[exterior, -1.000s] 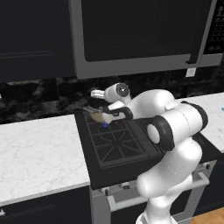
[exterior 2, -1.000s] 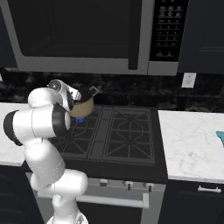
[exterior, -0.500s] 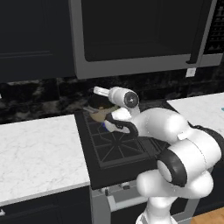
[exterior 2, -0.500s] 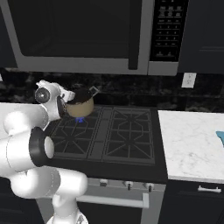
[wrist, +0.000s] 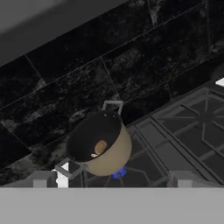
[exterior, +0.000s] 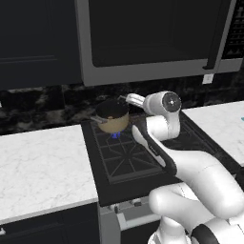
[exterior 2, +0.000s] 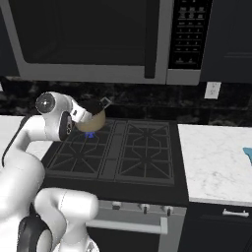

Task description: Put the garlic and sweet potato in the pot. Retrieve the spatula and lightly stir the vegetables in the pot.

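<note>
Up on the back-left burner of the black gas stove (exterior: 128, 159) sits the pot (exterior: 112, 117), tan-gold with a dark inside, a small blue flame (exterior: 115, 135) showing under it. From the hand view the pot (wrist: 101, 144) tilts in the frame, its two thin grey handles (wrist: 112, 105) sticking out on opposite sides, and an orange-brown sweet potato (wrist: 100, 147) lies inside on the dark bottom with a small pale piece just beside it, too small to name. The white arm (exterior: 164, 125) reaches over the stove with its wrist just beside the pot, on the pot's right in the left base view and on its left in the right base view (exterior 2: 92, 119). The jaws stand spread wide, their two fingertips (wrist: 40, 179) showing far apart at the bottom of the hand view with nothing between them. A sliver of light blue, likely the spatula (exterior 2: 248, 154), lies on the white marble desk (exterior 2: 215, 157) at the far right edge, well apart from the pot.
</note>
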You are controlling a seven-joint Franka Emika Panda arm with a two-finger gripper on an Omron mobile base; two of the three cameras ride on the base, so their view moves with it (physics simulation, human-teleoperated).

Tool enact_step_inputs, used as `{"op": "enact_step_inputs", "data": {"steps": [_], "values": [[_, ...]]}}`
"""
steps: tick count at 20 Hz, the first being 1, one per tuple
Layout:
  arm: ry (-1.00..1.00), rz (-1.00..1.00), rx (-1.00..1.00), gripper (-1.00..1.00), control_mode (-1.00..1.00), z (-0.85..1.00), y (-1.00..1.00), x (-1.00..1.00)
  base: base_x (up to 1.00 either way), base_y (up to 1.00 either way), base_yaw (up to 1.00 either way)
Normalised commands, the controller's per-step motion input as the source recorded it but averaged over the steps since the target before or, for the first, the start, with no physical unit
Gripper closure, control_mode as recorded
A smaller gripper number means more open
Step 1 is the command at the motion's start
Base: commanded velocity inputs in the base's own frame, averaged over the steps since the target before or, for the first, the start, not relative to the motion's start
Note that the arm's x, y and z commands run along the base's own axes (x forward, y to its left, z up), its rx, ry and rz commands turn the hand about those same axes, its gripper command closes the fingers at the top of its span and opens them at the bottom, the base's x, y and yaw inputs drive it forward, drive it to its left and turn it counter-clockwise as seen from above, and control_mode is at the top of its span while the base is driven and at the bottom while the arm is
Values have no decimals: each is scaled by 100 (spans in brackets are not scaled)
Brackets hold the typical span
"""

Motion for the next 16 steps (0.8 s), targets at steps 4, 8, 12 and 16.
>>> {"op": "enact_step_inputs", "data": {"steps": [4, 8, 12, 16], "values": [[55, 6, -9, -100, -100, 11, -10, -25, 0, 0, 0], [20, 17, -16, -100, -100, -35, 16, 0, 0, 0, 0], [3, 12, -14, -100, -100, -22, 1, -11, 0, 0, 0], [6, 11, -5, -100, -100, -15, 0, -39, 0, 0, 0]]}}
